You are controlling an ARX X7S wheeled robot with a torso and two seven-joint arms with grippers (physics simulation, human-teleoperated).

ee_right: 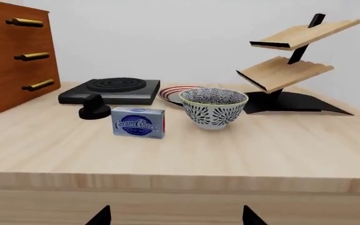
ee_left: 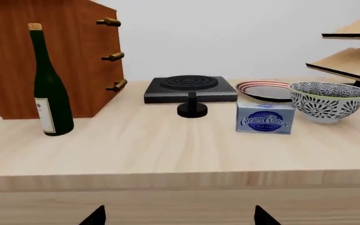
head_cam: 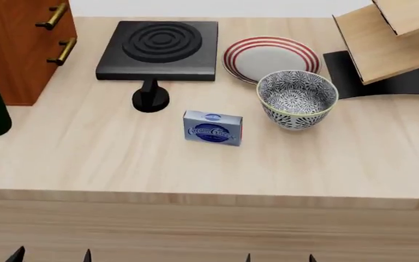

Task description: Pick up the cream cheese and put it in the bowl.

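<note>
One box of cream cheese [head_cam: 213, 128], one patterned bowl [head_cam: 297, 99], one red-ringed plate [head_cam: 268, 54] and one black burner [head_cam: 159, 49] with one round knob [head_cam: 150, 97]. One green wine bottle [ee_left: 50, 86], one wooden cabinet [ee_left: 55, 51] with three brass handles, and one two-tier wooden rack [ee_right: 292, 56] on a black base. Two grippers, left [ee_left: 178, 216] and right [ee_right: 176, 215], only two dark fingertips of each in view.
</note>
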